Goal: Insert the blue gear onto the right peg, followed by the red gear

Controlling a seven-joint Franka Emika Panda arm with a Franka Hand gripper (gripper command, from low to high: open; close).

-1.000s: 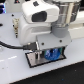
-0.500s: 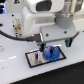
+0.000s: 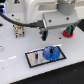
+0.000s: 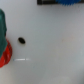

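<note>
On the silver plate [image 3: 44, 56] near the front edge of the table [image 3: 15, 70], the blue gear [image 3: 51, 52] already looks seated. It lies flat at the end of the plate toward the exterior view's right, with something dark at its centre hole that I take for the right peg [image 3: 51, 50], though it's too blurry to swear by. The shorter dark pin [image 3: 37, 55] stands bare toward the plate's other end.

So I'd call the blue half done and the red half in progress. The red gear [image 3: 67, 33] is up by the gripper [image 3: 56, 34], toward the back right of the table, well apart from the plate. One dark green finger [image 3: 44, 35] shows on the far side from it. The wrist view shows green and red [image 4: 4, 52] close together at its edge, but the jaws are wide open and empty, with the red gear lying beyond one finger.

Containers: none really, the plate is the only holder, and it carries just the blue gear.
</note>
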